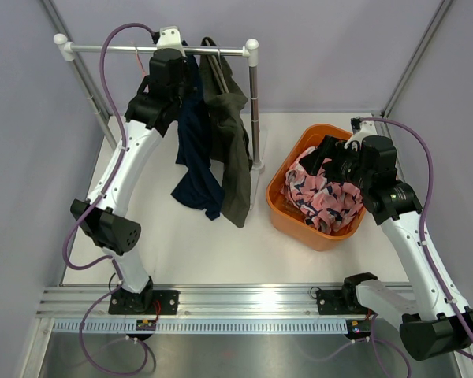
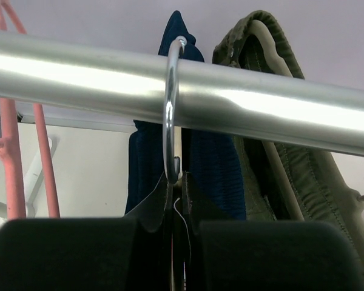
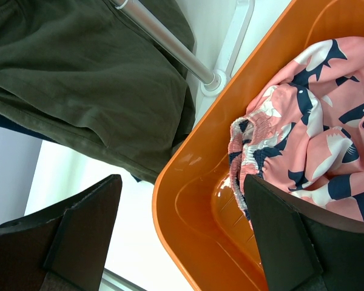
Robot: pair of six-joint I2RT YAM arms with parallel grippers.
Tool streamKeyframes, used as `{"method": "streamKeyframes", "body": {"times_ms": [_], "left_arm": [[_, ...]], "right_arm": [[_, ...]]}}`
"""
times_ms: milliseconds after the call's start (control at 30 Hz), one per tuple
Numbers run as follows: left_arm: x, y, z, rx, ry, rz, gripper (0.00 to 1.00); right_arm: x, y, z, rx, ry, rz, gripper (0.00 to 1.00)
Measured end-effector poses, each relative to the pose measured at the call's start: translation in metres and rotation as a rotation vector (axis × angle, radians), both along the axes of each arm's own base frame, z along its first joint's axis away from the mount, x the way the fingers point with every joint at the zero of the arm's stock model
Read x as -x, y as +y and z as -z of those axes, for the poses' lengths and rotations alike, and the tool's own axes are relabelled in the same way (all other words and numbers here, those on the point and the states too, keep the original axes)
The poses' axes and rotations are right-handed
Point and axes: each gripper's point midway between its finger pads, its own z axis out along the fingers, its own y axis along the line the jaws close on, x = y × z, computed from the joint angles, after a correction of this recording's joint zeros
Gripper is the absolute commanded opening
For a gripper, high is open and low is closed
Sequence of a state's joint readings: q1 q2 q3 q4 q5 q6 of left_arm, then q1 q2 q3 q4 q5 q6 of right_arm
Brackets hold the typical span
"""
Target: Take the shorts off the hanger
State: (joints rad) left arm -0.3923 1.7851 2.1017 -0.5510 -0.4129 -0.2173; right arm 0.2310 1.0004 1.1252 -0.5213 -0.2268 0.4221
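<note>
pink shorts (image 1: pixel 323 197) crumpled in tub (image 1: pixel 287 214), navy shorts (image 1: pixel 195 157) + olive shorts (image 1: pixel 236 157) hung; r claw (image 3: pixel 182 188) released, l claw (image 2: pixel 177 242) grips hanger (image 2: pixel 169 109).

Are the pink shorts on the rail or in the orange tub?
In the tub: the pink shorts lie crumpled inside the orange tub.

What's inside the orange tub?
The pink shorts lie bunched up inside the orange tub, filling most of it. Anything underneath them is covered by the cloth, so I cannot tell.
</note>
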Motion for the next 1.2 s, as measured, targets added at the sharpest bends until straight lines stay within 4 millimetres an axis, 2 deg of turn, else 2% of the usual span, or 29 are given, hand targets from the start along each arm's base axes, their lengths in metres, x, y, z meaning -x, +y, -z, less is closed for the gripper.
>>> {"method": "streamKeyframes", "body": {"times_ms": [433, 667, 933, 1200], "left_arm": [[0.009, -0.004, -0.005, -0.056, 0.010, 0.070, 0.00], [0.021, 0.002, -0.020, -0.062, -0.015, 0.074, 0.00], [0.050, 0.014, -0.041, -0.061, -0.023, 0.074, 0.00], [0.090, 0.019, -0.039, -0.050, 0.030, 0.126, 0.00]], "right_arm": [[0.000, 0.000, 0.000, 0.000, 0.000, 0.000, 0.91], [0.000, 0.000, 0.000, 0.000, -0.001, 0.001, 0.91], [0.000, 0.000, 0.000, 0.000, -0.002, 0.001, 0.91], [0.004, -0.001, -0.001, -0.001, -0.009, 0.001, 0.91]]}}
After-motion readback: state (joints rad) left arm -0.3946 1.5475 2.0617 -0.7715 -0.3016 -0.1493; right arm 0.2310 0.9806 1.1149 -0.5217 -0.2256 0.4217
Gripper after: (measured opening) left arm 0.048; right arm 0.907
